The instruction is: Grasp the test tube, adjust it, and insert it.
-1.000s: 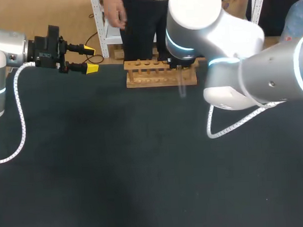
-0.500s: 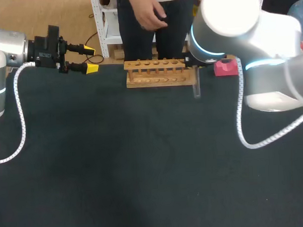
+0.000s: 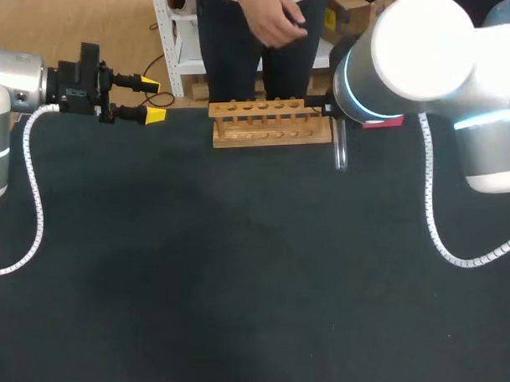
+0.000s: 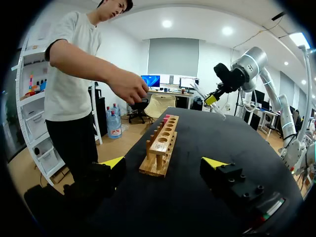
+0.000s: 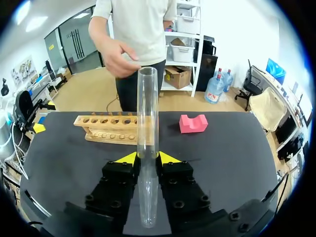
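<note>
The clear glass test tube (image 5: 147, 123) stands between the yellow-tipped fingers of my right gripper (image 5: 147, 158), which is shut on it. In the head view the test tube (image 3: 341, 151) hangs just past the right end of the wooden rack (image 3: 271, 123), with the right arm's bulk hiding the fingers. The rack (image 5: 111, 128) with its row of holes lies ahead and to one side of the tube. My left gripper (image 3: 149, 99) is open at the table's far left, well away from the rack. From there the rack (image 4: 160, 145) lies ahead, and the right gripper (image 4: 212, 98) holds the tube beyond it.
A pink block (image 5: 192, 123) sits on the table beyond the rack's right end, mostly hidden by my right arm in the head view (image 3: 385, 122). White cables trail from both arms (image 3: 33, 207) over the dark table (image 3: 241, 284).
My right arm has swung to the right with the tube, from in front of the rack's right part to just past its right end. The left arm has not moved.
</note>
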